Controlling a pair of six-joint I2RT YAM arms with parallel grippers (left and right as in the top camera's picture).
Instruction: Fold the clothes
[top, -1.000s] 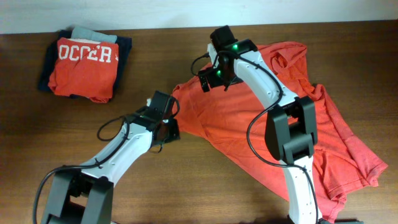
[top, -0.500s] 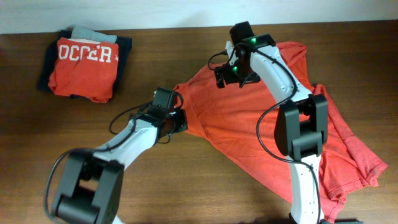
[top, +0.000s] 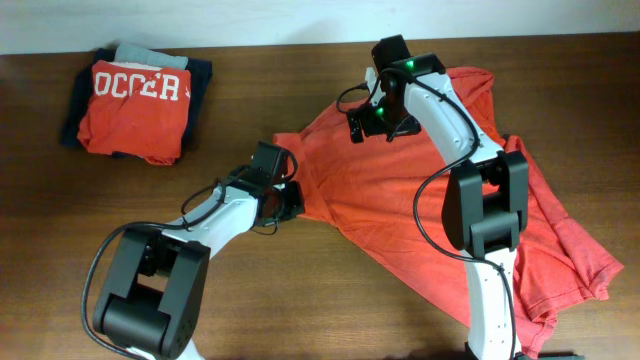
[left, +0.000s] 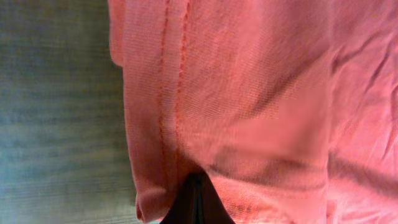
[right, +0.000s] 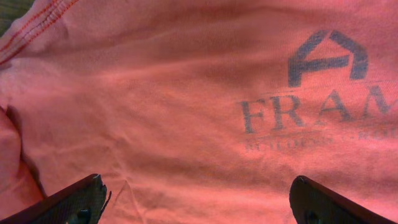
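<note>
Left end effector (left: 196, 186) advanced — clamping (T-shirt (left: 249, 93)).

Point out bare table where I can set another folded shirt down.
The table is bare between the stack and the shirt, along the back edge. It is also bare in front, between the left arm and right arm, below the shirt. The right half is crowded: shirt and right arm cover it.

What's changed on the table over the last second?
The left gripper, shut on the hem of the shirt, slid slightly right. The right gripper, open, swung right and now hangs over the chest logo. The shirt barely shifted; the folded stack stayed put.
</note>
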